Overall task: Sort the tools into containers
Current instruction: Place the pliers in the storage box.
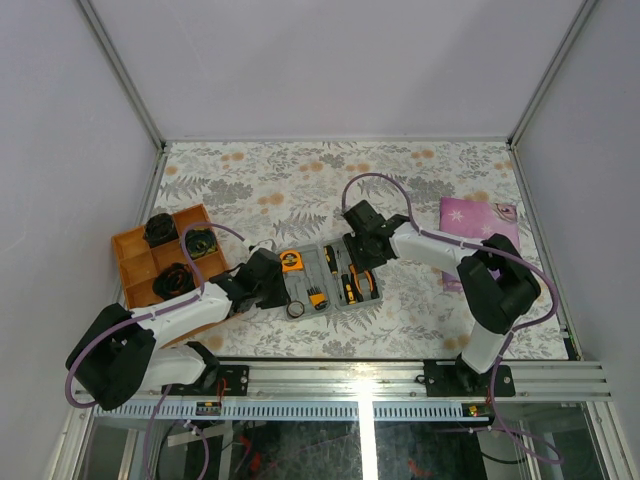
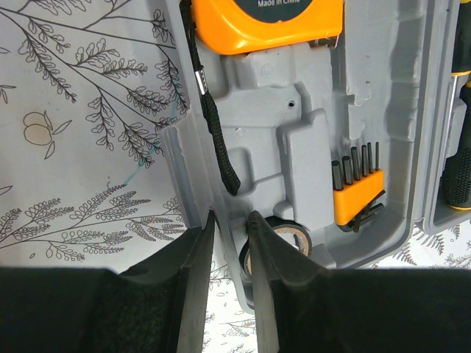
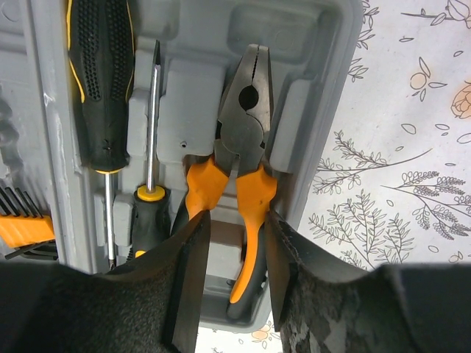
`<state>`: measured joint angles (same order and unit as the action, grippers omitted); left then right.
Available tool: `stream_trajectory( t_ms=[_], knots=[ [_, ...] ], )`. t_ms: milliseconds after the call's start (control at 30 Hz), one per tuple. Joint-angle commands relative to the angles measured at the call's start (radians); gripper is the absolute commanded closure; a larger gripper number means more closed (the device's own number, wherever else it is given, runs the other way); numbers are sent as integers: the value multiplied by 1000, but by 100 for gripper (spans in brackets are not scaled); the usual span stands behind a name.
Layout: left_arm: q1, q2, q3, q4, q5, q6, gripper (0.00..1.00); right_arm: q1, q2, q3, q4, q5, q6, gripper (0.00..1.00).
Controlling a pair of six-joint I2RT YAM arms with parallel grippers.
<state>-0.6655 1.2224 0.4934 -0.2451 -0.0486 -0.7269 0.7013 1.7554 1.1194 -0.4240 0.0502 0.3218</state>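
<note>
The grey hinged tool case (image 1: 335, 305) lies open mid-table. In its left half sit the orange tape measure (image 2: 265, 22), the black-and-orange bit set (image 2: 358, 193) and the small black tape ring (image 2: 294, 237). My left gripper (image 2: 232, 220) straddles that half's left wall (image 2: 188, 158) with part-open jaws. The right half (image 3: 294, 44) holds the black-and-yellow screwdriver (image 3: 103, 73), a thinner screwdriver (image 3: 151, 118) and the orange-and-black pliers (image 3: 246, 125). My right gripper (image 3: 237, 220) is part open over the pliers' handles, which lie in their recess. From above, the left gripper (image 1: 275, 290) and right gripper (image 1: 358, 265) flank the case.
An orange divided tray (image 1: 135, 255) with black round items stands at the left, close behind the left arm. A purple star-patterned cloth (image 1: 470, 218) lies at the right, partly under the right arm. A floral cloth (image 1: 300, 180) covers the table.
</note>
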Motion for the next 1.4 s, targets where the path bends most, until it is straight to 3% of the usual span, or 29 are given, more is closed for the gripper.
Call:
stream_trajectory(
  t_ms=[0, 133, 367, 500, 867, 1067, 1133, 1267, 1367],
  knots=[
    [5, 5, 1, 21, 10, 4, 77, 32, 39, 30, 1, 2, 11, 58],
    [4, 6, 3, 23, 10, 4, 77, 53, 63, 33, -12, 22, 11, 63],
    [4, 1, 1, 21, 12, 4, 77, 73, 110, 18, -25, 48, 10, 90],
    [4, 2, 2, 21, 13, 4, 77, 79, 136, 6, -25, 48, 6, 100],
    [4, 7, 6, 26, 20, 4, 77, 148, 278, -37, 29, 37, 17, 100],
    [4, 9, 3, 26, 12, 7, 77, 149, 156, -78, 53, 74, 15, 100],
    [4, 11, 6, 23, 6, 9, 77, 149, 87, -69, 50, 93, 8, 94],
    [5, 4, 9, 15, -5, 11, 77, 149, -42, -32, 21, 151, -6, 72],
    [4, -7, 8, 8, -11, 13, 76, 147, -144, -13, 5, 205, -15, 64]
  ],
)
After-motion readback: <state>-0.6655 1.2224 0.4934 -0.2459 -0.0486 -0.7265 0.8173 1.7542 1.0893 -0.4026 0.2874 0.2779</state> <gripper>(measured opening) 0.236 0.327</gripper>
